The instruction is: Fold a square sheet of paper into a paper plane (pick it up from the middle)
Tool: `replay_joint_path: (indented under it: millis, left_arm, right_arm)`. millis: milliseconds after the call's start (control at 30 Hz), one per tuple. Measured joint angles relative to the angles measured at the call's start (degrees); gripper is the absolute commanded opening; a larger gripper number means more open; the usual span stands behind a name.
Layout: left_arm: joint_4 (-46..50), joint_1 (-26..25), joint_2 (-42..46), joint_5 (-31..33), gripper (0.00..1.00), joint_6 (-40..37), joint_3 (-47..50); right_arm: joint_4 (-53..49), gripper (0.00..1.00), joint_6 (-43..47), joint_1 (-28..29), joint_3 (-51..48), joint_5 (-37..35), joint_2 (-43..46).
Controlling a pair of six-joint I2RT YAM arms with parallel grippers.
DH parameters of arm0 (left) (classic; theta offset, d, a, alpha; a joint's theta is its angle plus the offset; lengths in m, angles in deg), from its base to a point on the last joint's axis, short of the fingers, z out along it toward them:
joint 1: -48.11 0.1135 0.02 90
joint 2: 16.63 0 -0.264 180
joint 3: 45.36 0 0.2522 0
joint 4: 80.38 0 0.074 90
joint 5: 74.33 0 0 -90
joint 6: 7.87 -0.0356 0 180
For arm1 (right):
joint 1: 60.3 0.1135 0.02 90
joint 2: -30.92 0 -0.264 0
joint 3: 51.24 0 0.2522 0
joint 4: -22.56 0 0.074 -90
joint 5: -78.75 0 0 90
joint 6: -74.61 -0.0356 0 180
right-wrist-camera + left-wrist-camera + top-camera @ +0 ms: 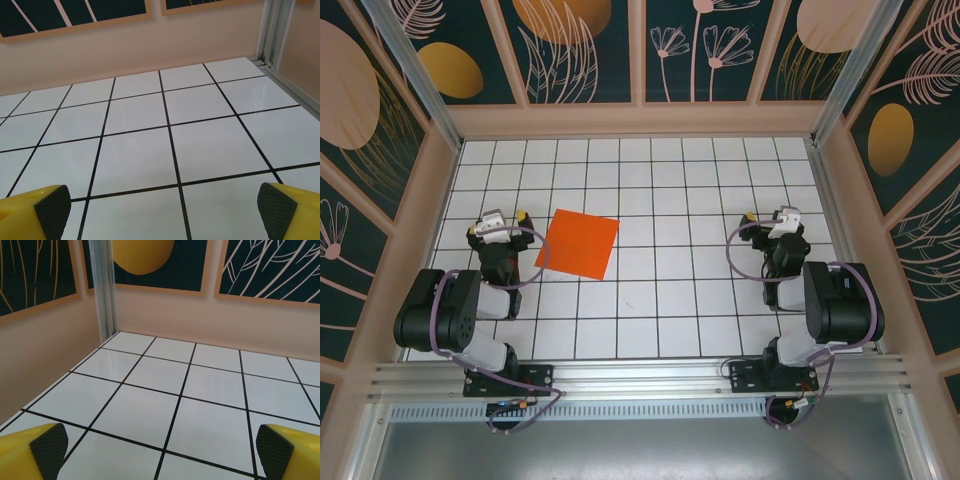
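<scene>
Lying flat, square sheet of paper (578,245) beside left end effector (501,220), right end effector (162,212) apart, both released, fingertips (49,450) cropped

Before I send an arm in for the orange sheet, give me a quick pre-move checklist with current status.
1. Paper state: the square sheet of paper lies flat and unfolded on the table: ok.
2. Jaws of the left gripper open, nothing held: ok.
3. Jaws of the right gripper open, nothing held: ok.
4. Nothing lying on the sheet: ok.
5. Sheet close beside the left gripper, well away from the right: ok for a left-arm pick.
6. Any edge raised enough to grab: cannot tell.
</scene>
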Motion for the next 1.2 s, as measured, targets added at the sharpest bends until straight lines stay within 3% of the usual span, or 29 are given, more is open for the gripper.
replay_joint_path:
  millis: [100, 367, 500, 733, 967, 1200]
  left_arm:
    - [-1.6, 0.0, 0.9, 0.3, 0.99, 0.4, 1.9]
    - [-7.0, 0.0, 2.8, 0.7, 0.98, 0.4, 6.4]
    - [-2.9, 0.0, 11.2, 1.6, 0.99, 0.7, 6.3]
    - [16.2, 0.0, 24.8, 1.9, 0.98, 6.2, 0.2]
    - [45.9, 0.0, 35.1, -0.3, 0.99, 19.3, -12.0]
    - [62.6, 0.0, 38.9, -4.6, 0.99, 24.2, -17.5]
  right_arm:
    - [-4.0, 0.99, 0.2, 0.3, 1.0, -0.1, 1.4]
    - [-30.9, 0.99, -2.8, 2.6, 17.9, -1.6, 12.7]
    - [-43.4, 0.99, -7.3, 6.0, 25.9, -2.9, 13.6]
    - [-57.9, 0.99, -14.0, 18.0, 35.8, -6.3, 6.6]
    - [-66.4, 0.98, -17.5, 34.3, 48.7, -11.2, -11.1]
    - [-73.7, 0.97, -18.1, 47.5, 64.0, -14.9, -26.7]
